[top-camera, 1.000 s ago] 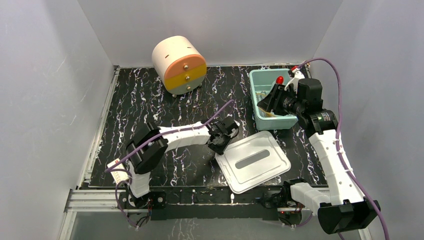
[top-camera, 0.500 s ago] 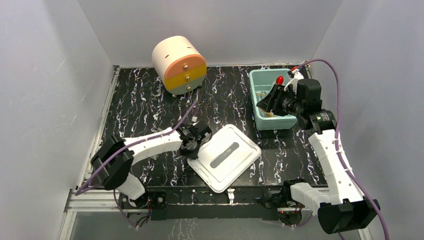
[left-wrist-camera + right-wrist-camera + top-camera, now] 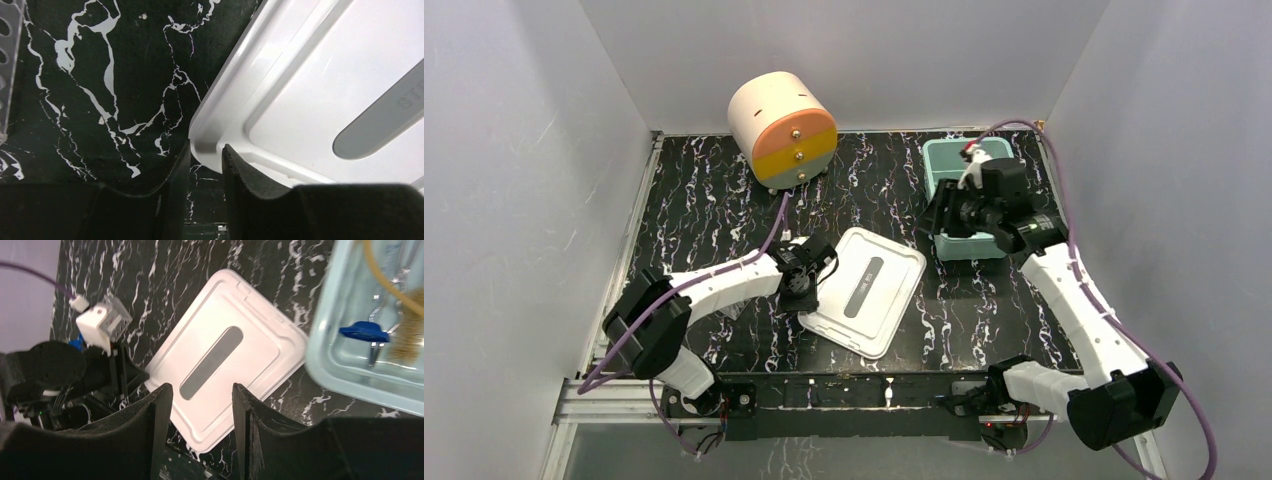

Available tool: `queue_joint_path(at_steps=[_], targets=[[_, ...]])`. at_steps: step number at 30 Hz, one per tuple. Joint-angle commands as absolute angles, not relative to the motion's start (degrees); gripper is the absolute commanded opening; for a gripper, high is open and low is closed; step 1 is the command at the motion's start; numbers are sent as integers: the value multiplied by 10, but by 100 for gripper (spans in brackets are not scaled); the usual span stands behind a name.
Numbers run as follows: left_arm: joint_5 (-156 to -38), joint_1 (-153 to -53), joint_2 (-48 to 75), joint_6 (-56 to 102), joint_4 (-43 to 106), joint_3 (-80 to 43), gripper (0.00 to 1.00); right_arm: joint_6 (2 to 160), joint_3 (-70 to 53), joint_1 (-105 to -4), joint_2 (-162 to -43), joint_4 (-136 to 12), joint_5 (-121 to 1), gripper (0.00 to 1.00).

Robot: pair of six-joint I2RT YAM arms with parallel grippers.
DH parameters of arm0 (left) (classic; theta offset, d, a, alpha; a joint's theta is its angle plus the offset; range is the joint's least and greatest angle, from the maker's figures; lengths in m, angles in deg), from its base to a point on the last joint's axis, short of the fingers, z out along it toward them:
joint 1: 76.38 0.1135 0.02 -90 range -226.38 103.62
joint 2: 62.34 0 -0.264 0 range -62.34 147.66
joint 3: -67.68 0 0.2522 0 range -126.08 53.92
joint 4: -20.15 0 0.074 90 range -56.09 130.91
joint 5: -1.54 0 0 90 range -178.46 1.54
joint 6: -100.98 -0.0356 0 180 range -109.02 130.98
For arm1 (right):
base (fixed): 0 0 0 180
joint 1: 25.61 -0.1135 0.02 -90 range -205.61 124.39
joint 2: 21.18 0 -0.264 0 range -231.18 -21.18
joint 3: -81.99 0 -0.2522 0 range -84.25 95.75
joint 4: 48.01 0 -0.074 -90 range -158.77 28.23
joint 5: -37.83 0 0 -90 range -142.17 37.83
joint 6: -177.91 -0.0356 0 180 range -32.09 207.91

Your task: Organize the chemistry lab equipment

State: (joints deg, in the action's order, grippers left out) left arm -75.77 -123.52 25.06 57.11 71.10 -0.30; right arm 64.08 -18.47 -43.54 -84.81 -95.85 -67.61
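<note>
Well, the white lid (image 3: pixel 864 290) lies flat on the table to the left of the teal bin (image 3: pixel 944 152); my left gripper (image 3: pixel 206 160) pinches its corner rim between nearly closed fingers; my right gripper (image 3: pixel 200 400) hovers at the bin's left edge, half open and empty; inside the bin lie the tan tubing loop (image 3: pixel 395 285), brown-bristled tube brush (image 3: pixel 407 347) and a blue-capped test tube (image 3: pixel 364 332).

Grey walls (image 3: pixel 524 150) — blk marble tabletop (image 3: pixel 704 195).

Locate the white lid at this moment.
In the top view, the white lid lies on the table near front centre, between the arms. The left tool grips its left corner, and the teal bin sits behind-right.
</note>
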Motion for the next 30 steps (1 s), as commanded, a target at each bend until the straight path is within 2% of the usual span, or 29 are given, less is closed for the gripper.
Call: queue_joint_path(at_steps=[1, 6, 10, 14, 20, 27, 30], targets=[[-757, -1236, 274, 569, 699, -9, 32, 634, -162, -531, -867, -956, -591, 56], [-766, -1230, 305, 489, 682, -47, 46, 599, -173, -584, -882, -941, -549, 55], [-774, -1210, 331, 438, 668, -76, 47, 575, -188, -591, -864, -935, -532, 55], [-795, -1199, 364, 401, 644, -95, 39, 564, -203, -592, -843, -935, -529, 55], [-809, -1193, 415, 362, 630, -130, 36, 559, -222, -597, -827, -953, -534, 54], [-829, -1187, 431, 340, 626, -135, 9, 554, -254, -599, -803, -970, -528, 54], [-832, -1181, 414, 343, 626, -123, 3, 552, -262, -599, -798, -970, -525, 54]])
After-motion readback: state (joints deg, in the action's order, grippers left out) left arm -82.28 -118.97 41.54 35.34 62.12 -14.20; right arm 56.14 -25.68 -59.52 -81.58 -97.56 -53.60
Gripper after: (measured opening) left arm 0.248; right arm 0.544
